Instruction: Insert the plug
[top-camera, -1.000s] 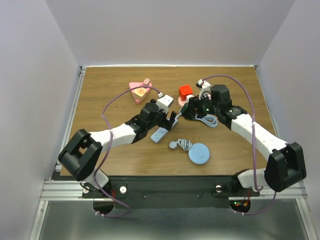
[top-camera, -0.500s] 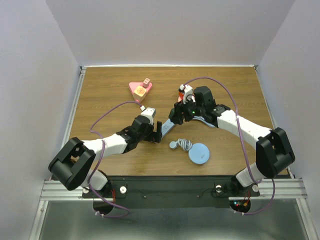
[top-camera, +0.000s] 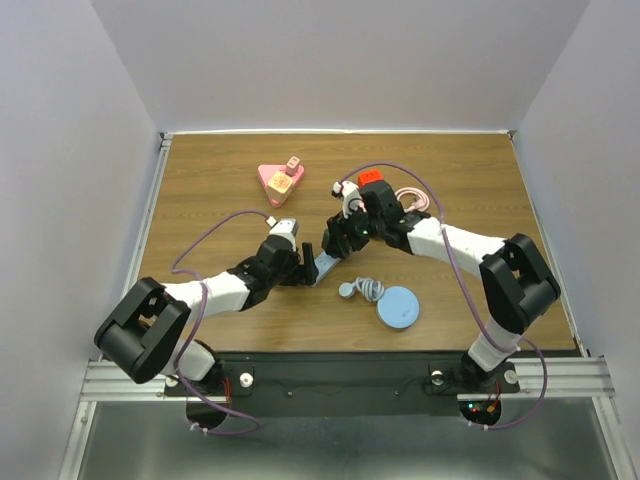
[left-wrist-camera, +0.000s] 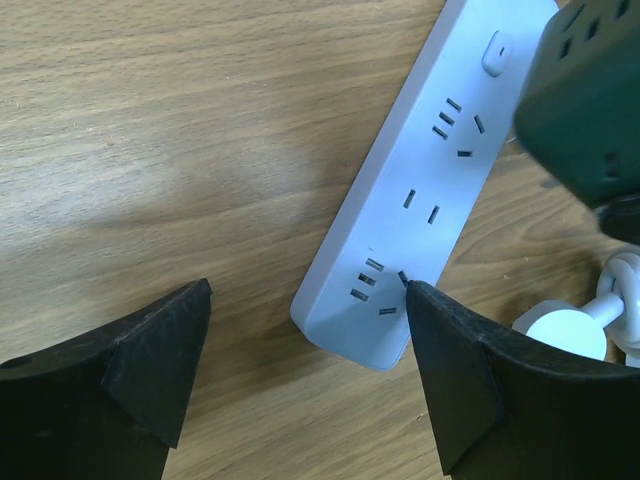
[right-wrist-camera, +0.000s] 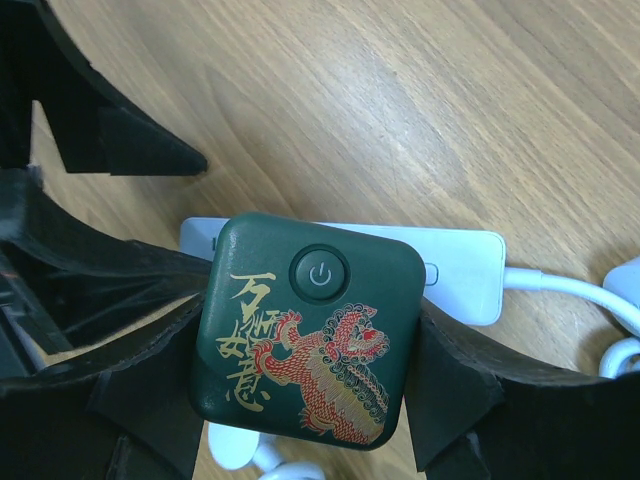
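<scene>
A white power strip (top-camera: 326, 266) lies on the wooden table; it also shows in the left wrist view (left-wrist-camera: 420, 200) and the right wrist view (right-wrist-camera: 460, 265). My left gripper (top-camera: 310, 257) is open, its fingers astride the strip's near end (left-wrist-camera: 308, 295), the right fingertip (left-wrist-camera: 440, 340) at the strip's edge. My right gripper (top-camera: 346, 236) is shut on a dark green cube plug (right-wrist-camera: 310, 340) with a power button and a red-gold lion print, held just above the strip. The cube shows at the upper right of the left wrist view (left-wrist-camera: 590, 100).
A round pale blue disc (top-camera: 398, 307) with a coiled white cord and grey plug (top-camera: 349, 290) lies near the strip. A pink triangular block (top-camera: 278, 180), a red block (top-camera: 372, 178) and a pink cable (top-camera: 410, 197) sit farther back.
My right gripper has moved left and nearer with the green cube, to above the strip. My left gripper has drawn back left and settled around the strip's near end.
</scene>
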